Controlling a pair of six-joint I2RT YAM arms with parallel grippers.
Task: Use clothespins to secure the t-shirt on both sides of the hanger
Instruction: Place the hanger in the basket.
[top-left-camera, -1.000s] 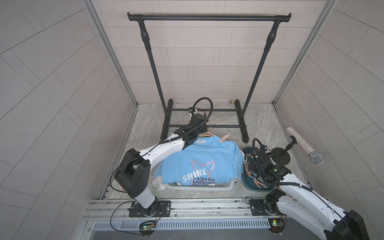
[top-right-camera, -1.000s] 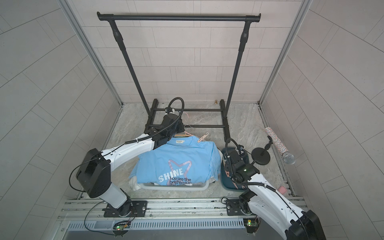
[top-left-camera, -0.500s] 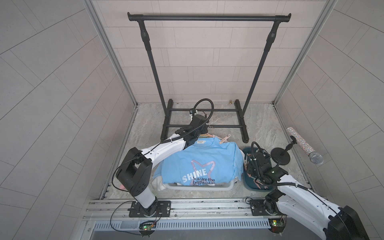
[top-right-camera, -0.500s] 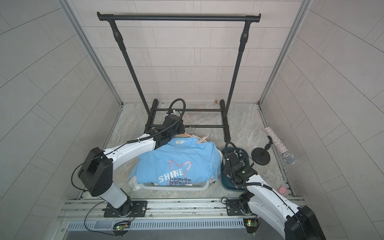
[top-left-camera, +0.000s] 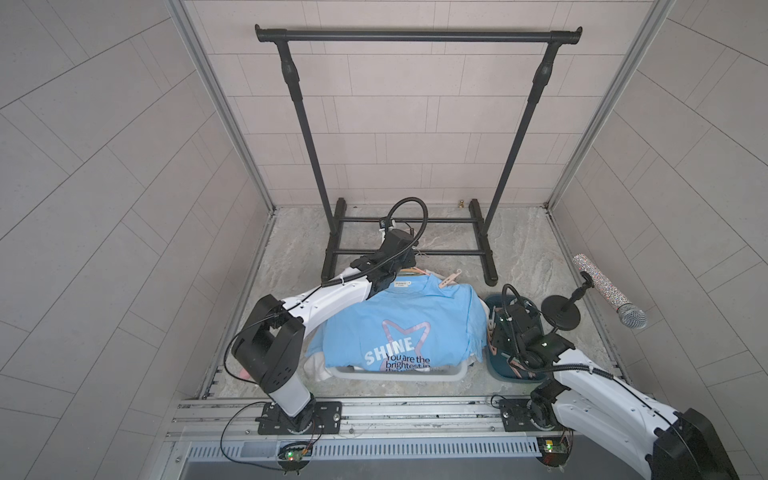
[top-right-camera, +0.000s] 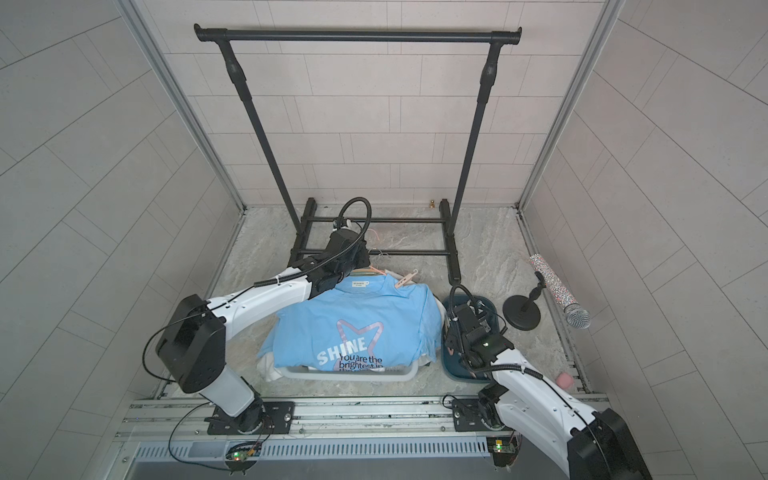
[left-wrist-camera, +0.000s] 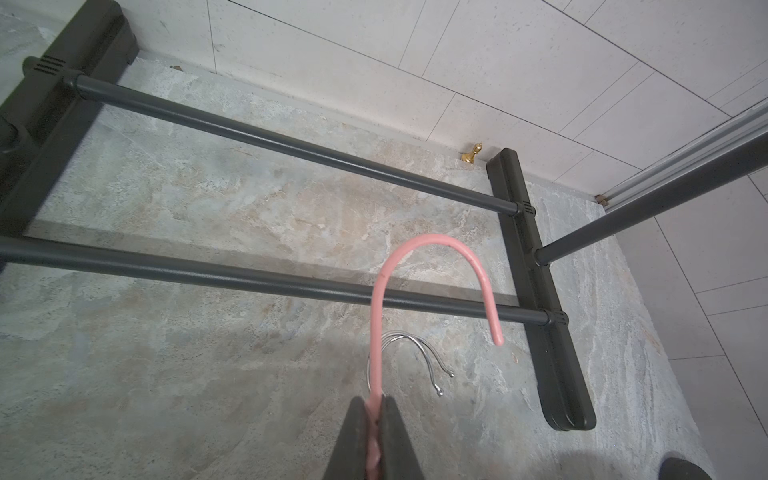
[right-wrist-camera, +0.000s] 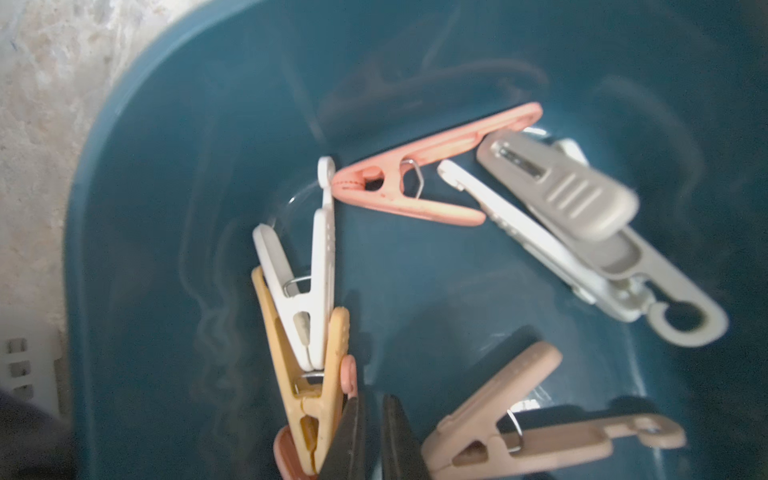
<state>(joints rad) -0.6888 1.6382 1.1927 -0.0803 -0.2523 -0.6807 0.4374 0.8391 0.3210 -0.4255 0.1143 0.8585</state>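
Clothespins (right-wrist-camera: 440, 210): smooth plastic, V-shaped, misc. pastels

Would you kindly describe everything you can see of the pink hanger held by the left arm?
The pink hanger shows only its hook, in the left wrist view: a smooth, plastic-looking rod bent into an open arc with a rounded tip. The left tool is shut on its straight neck. The hook sits above the stone floor, apparently clear of the rack's lower bar. Its shoulders are out of sight.
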